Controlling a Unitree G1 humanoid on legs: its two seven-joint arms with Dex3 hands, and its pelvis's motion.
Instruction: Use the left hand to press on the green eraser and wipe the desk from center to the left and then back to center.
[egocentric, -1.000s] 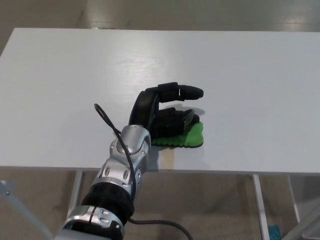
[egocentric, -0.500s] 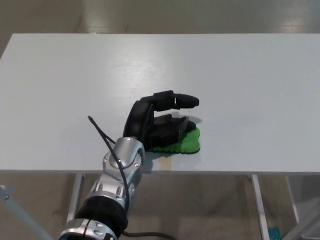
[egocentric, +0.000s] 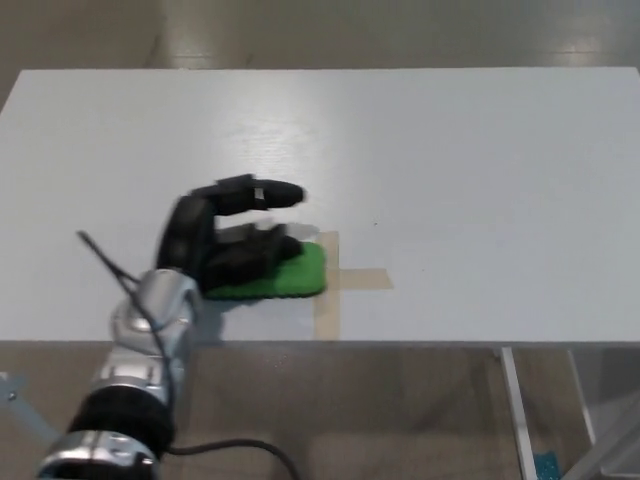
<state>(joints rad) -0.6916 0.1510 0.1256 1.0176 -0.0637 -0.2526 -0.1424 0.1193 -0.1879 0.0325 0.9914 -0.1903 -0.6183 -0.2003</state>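
Left robot hand (egocentric: 228, 243), fingers pressed flat atop green eraser (egocentric: 283, 275), left of tape cross (egocentric: 340, 282)

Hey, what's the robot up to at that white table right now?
The robot's left hand is pressing down on a green eraser and wiping the white desk with it. Hand and eraser have slid left over the last second, uncovering a tan tape cross near the front edge. The right hand is out of view.
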